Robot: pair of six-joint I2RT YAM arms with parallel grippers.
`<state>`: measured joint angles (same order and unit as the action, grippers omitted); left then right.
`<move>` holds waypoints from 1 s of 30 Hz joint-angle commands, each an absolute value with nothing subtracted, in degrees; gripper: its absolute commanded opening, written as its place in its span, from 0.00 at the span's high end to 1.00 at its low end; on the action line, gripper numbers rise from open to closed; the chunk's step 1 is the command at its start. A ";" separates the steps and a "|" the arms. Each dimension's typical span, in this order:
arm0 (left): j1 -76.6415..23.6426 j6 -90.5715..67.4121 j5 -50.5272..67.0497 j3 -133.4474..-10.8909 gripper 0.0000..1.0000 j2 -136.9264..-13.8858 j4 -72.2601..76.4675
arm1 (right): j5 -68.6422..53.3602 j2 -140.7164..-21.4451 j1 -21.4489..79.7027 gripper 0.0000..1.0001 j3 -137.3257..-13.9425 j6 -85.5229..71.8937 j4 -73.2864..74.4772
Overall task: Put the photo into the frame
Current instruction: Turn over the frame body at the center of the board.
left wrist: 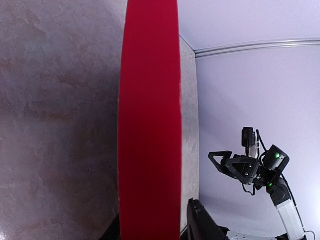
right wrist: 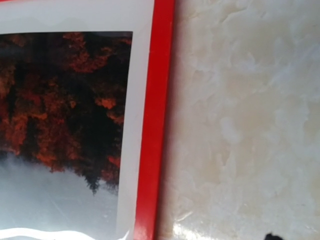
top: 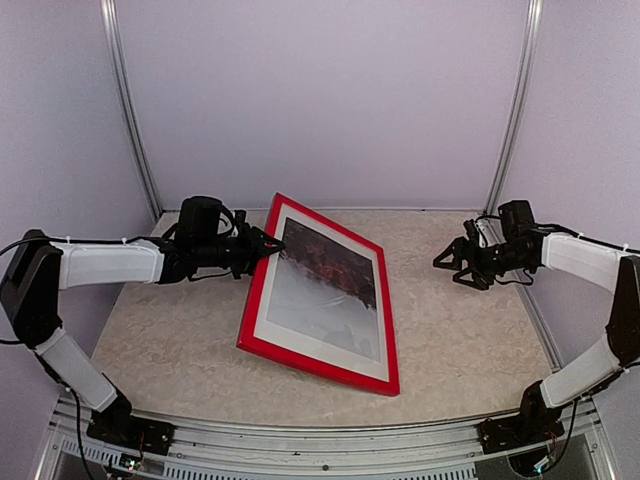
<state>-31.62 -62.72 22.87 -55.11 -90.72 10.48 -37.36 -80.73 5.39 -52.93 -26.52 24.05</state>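
Note:
The frame (top: 310, 363) is red and is tilted front up, askew, its left side raised off the table. The photo (top: 330, 285) sits inside it behind a white mat (top: 315, 343), dark red foliage at the far end and grey mist nearer me. My left gripper (top: 268, 245) is at the frame's far left edge. In the left wrist view that red edge (left wrist: 150, 125) fills the space between the jaws, with one dark finger (left wrist: 202, 222) close beside it; whether they still press on it does not show. My right gripper (top: 447, 262) hovers open and empty, right of the frame.
The right wrist view looks down on the photo (right wrist: 60, 100), the mat (right wrist: 131, 125), the frame's red border (right wrist: 155, 125) and bare marbled tabletop (right wrist: 240, 125). Pale walls with metal corner posts (top: 510, 110) close in the table at the back and both sides.

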 commanded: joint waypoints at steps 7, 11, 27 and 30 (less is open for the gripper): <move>-30.30 -61.62 22.54 -49.16 0.37 -90.70 16.30 | -37.01 -82.38 6.74 0.11 -50.67 -26.75 20.49; -29.71 -60.50 21.47 -46.40 0.28 -90.94 16.73 | -36.93 -82.85 6.94 0.11 -50.70 -26.64 20.44; -27.15 -56.81 17.54 -38.36 0.20 -95.39 16.97 | -36.46 -85.51 8.58 0.12 -50.30 -26.95 18.76; -26.65 -54.70 14.34 -38.30 0.19 -94.82 13.95 | -35.35 -85.39 8.86 0.12 -50.38 -26.44 19.38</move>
<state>-27.59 -58.17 18.28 -38.39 -95.15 14.55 -36.91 -84.93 7.84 -50.65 -26.87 19.77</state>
